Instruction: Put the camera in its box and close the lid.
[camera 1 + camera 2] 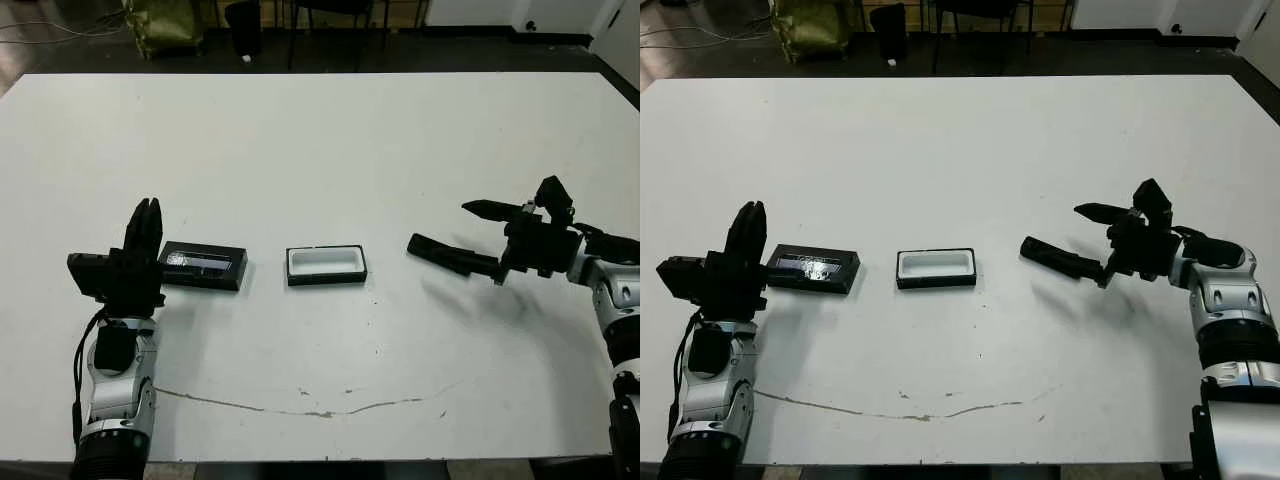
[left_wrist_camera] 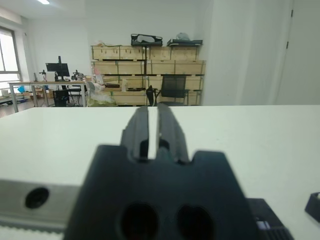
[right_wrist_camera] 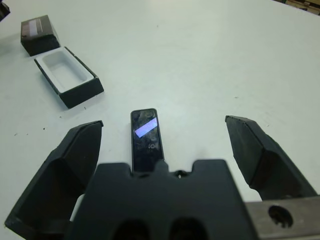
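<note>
Camera [image 3: 146, 141] on table, R gripper [image 3: 165, 145] jaws spread over it.

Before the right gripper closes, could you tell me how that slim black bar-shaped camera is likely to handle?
The slim black bar-shaped camera looks rigid, so it probably won't flex. Its flat faces suggest it will slide rather than roll. The glossy top may be slippery between the open right gripper.

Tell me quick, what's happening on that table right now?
Right claw open, straddling the camera on the table, not gripping. Left claw shut, beside the lid. Box open, empty. Nothing in the way.
</note>
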